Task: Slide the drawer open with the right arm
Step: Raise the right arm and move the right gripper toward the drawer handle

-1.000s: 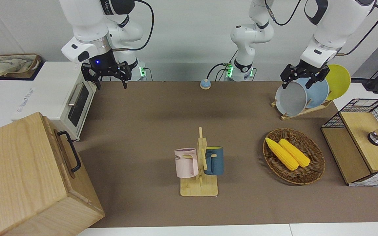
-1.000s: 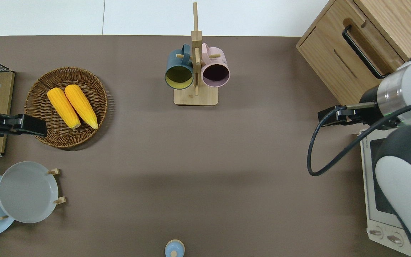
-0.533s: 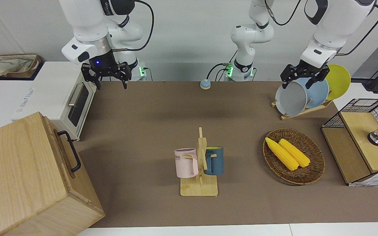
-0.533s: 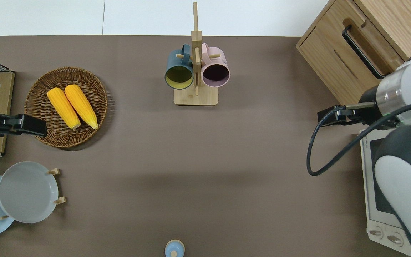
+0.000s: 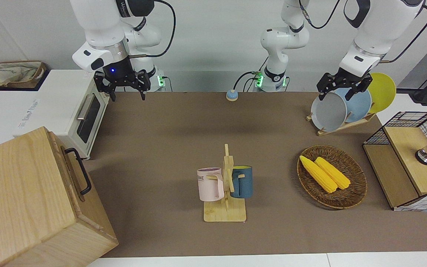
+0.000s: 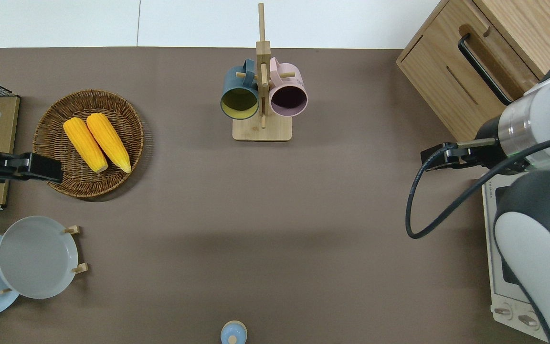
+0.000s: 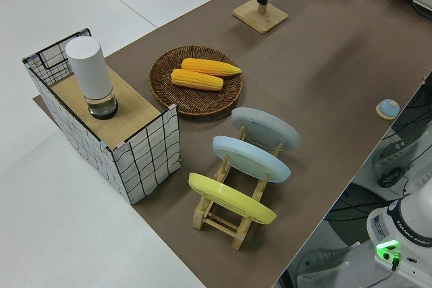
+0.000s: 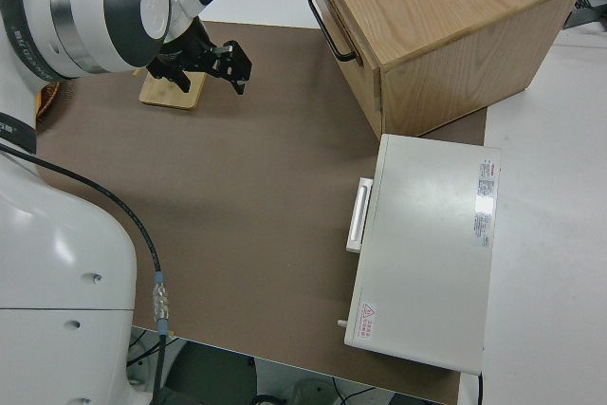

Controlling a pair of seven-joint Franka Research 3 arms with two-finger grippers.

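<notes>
1. One small change is all I see over the last second: my right gripper [image 5: 125, 88] has crept a little toward the middle of the table and away from the drawer's end. In the overhead view its black tip [image 6: 435, 156] sits slightly farther left than it did.
2. Its jaws hang spread wide and hold nothing, pointing down over bare brown mat between the toaster oven [image 5: 87, 116] and the cabinet.
3. The drawer [image 6: 451, 81] is shut, flush in the pale wooden cabinet [image 5: 24, 193] at the right arm's end of the table, farther from the robots than the toaster oven. Its black loop handle [image 5: 79, 175] is untouched and well apart from my gripper.
4. I read this as the very start of the approach, so nearly all of the task is left.
5. Next I would need to carry the gripper down to the handle and turn the wrist so the fingers straddle the bar.
6. The left arm [image 5: 361, 44] is parked, its gripper [image 5: 341, 86] spread and empty.
</notes>
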